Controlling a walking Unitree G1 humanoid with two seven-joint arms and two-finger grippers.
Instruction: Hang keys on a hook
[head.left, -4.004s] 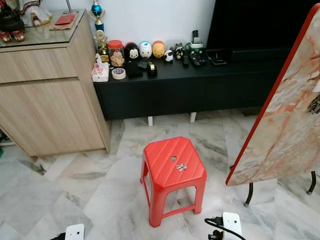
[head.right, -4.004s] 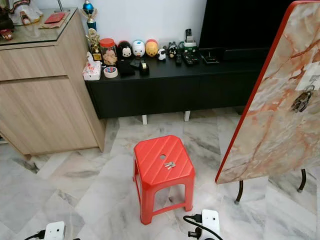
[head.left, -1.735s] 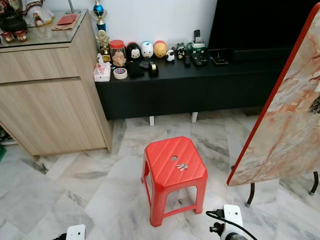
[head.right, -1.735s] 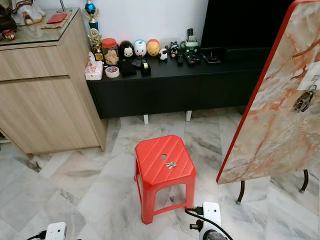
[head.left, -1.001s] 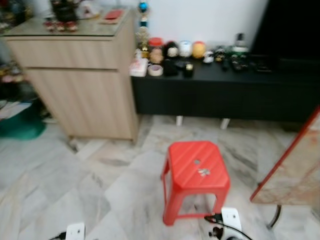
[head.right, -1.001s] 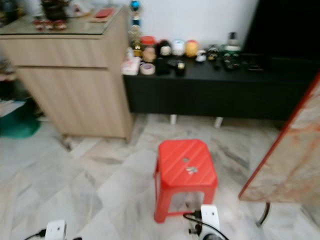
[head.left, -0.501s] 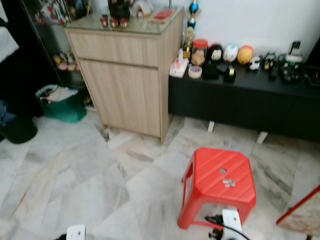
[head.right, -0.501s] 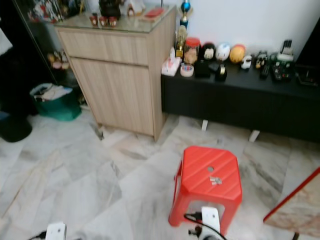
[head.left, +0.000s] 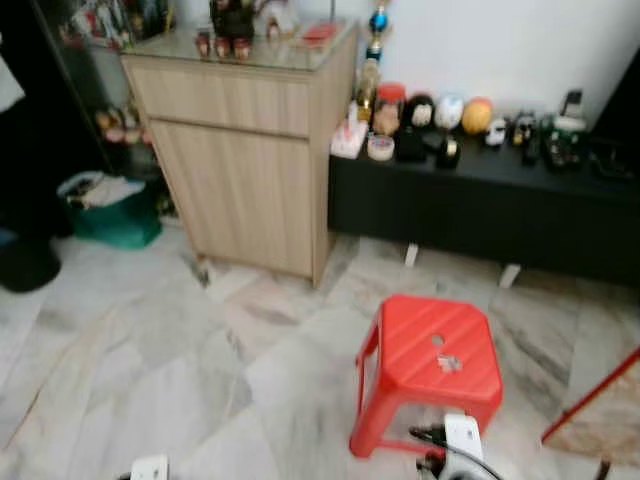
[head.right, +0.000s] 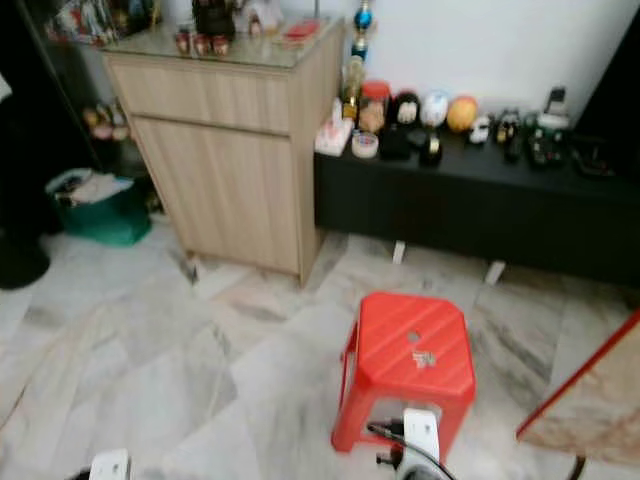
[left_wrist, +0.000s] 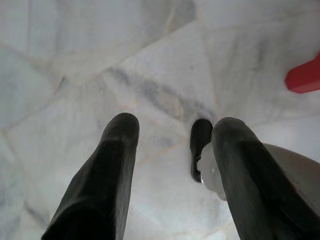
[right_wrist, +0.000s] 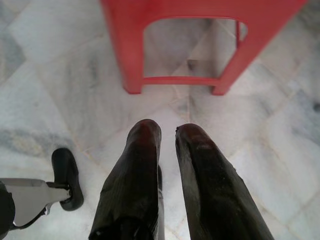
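A small bunch of keys (head.left: 448, 363) lies on top of a red plastic stool (head.left: 415, 335), just in front of the hole in its seat. At the far right only a corner of the tilted marble-patterned board with a red edge (head.right: 590, 390) shows; no hook is in view. Both arms hang low. My left gripper (left_wrist: 172, 135) is open over the marble floor, with nothing between its fingers. My right gripper (right_wrist: 167, 132) is shut and empty, and hangs just in front of the stool's legs (right_wrist: 131, 60).
A light wooden cabinet (head.left: 245, 175) stands at the back left. Beside it is a low black bench (head.left: 480, 205) carrying figurines and remotes. A green basket (head.left: 110, 205) and a dark bin (head.left: 25, 265) sit at the far left. Marble floor (head.left: 180, 370) spreads to the left.
The camera has swung left: the stool now sits right of centre and the marble board has almost left the picture. The keys still lie on the stool. Both arms hang as before.
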